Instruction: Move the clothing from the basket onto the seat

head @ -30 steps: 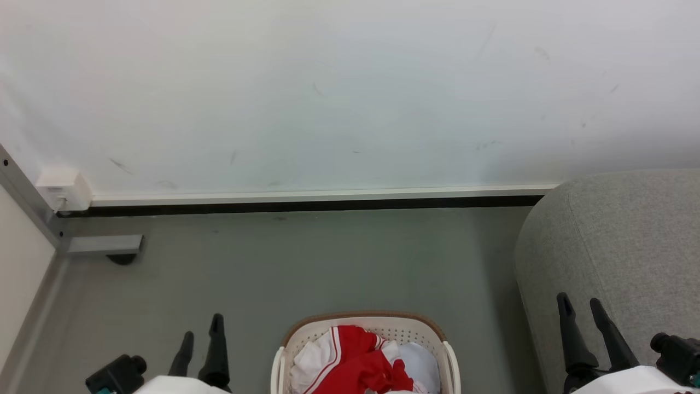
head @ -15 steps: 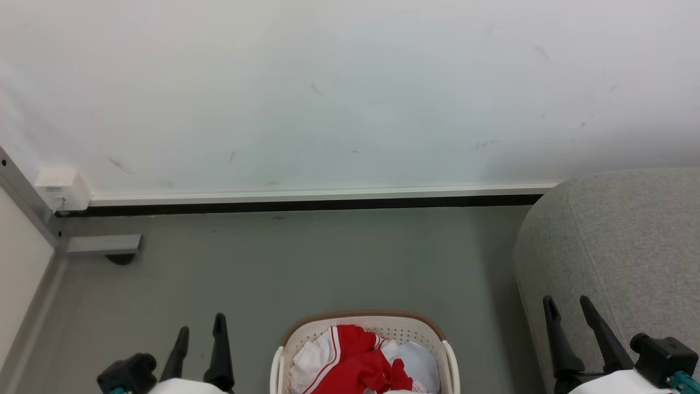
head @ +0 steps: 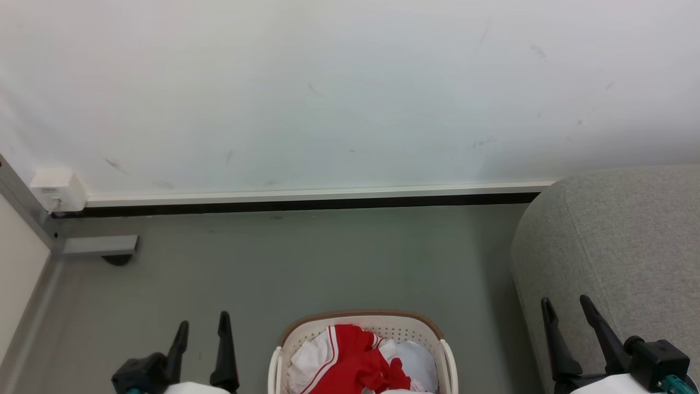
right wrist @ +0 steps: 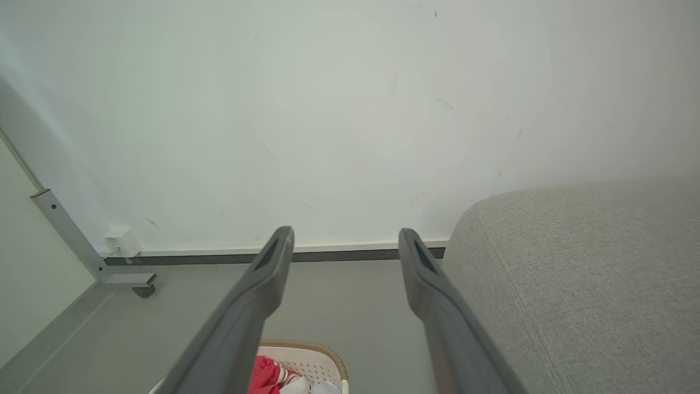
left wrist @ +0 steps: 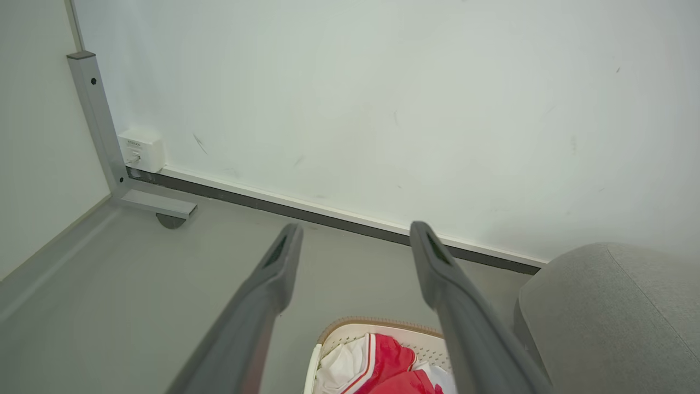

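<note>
1. Since a second earlier the whole head view had slid slightly, wall [head: 350, 93] and floor [head: 306, 262] together. So the camera had moved, not the room.
2. The seat [head: 618, 241] stood at the right, and its visible part carried no garment. The task looked barely begun.
3. The basket [head: 361, 319] sat on the floor between the arms, with the clothing [head: 355, 364] heaped inside it and untouched.
4. The left gripper [head: 203, 320] and right gripper [head: 565, 300] had both edged inward toward the basket. Their fingers were spread wide and held nothing, which was probably the approach to a first pick.
5. The left wrist view showed the seat's rounded end near the basket, while the head view cut off the basket's near half.
6. The right wrist view showed the seat's seam line [right wrist: 508, 279] plainly, but only a scrap of the red clothing.
</note>
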Motion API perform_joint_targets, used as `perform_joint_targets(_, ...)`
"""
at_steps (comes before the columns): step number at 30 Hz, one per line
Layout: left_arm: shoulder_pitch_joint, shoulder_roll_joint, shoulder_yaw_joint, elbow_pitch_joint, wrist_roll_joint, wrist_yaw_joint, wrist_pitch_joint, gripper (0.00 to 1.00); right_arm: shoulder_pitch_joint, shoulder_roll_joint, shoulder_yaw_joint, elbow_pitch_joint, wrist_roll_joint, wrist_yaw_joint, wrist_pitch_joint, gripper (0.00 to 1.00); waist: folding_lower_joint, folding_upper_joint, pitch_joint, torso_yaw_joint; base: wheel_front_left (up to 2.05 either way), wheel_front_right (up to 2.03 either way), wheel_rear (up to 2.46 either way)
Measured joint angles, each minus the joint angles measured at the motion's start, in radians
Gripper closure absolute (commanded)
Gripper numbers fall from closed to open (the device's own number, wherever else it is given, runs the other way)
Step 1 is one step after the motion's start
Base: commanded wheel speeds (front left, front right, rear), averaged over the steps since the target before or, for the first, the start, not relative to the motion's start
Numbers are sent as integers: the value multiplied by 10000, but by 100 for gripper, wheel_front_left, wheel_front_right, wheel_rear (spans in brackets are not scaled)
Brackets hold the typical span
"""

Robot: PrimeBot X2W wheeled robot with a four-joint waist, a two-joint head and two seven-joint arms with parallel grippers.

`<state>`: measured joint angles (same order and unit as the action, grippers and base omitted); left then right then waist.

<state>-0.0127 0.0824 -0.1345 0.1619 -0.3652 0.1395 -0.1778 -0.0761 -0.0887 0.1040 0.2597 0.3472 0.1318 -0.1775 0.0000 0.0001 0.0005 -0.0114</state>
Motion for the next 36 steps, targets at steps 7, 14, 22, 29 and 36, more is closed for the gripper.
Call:
perform_joint_targets(7,95,40,-75,-48,594,111,-173,0,21,115,-196,13,-391,0,-174,0,0,0,-1,-18,0,0,0)
perform_joint_targets(14,129,42,-94,-56,1139,148,-311,0,54,221,-205,192,-589,0,-320,0,0,0,2,-13,0,0,0)
perform_joint_targets(22,188,38,-73,-71,1778,171,-449,0,65,226,-163,378,-1045,0,-483,0,0,0,-26,-13,0,0,0)
perform_joint_targets(29,241,21,-86,-104,2332,199,-604,0,65,236,-140,399,-1338,0,-612,0,0,0,-23,-40,0,0,0)
perform_joint_targets(36,289,-46,-48,-81,2608,98,-723,0,65,257,-84,512,-1434,0,-719,0,0,0,10,-64,0,0,0)
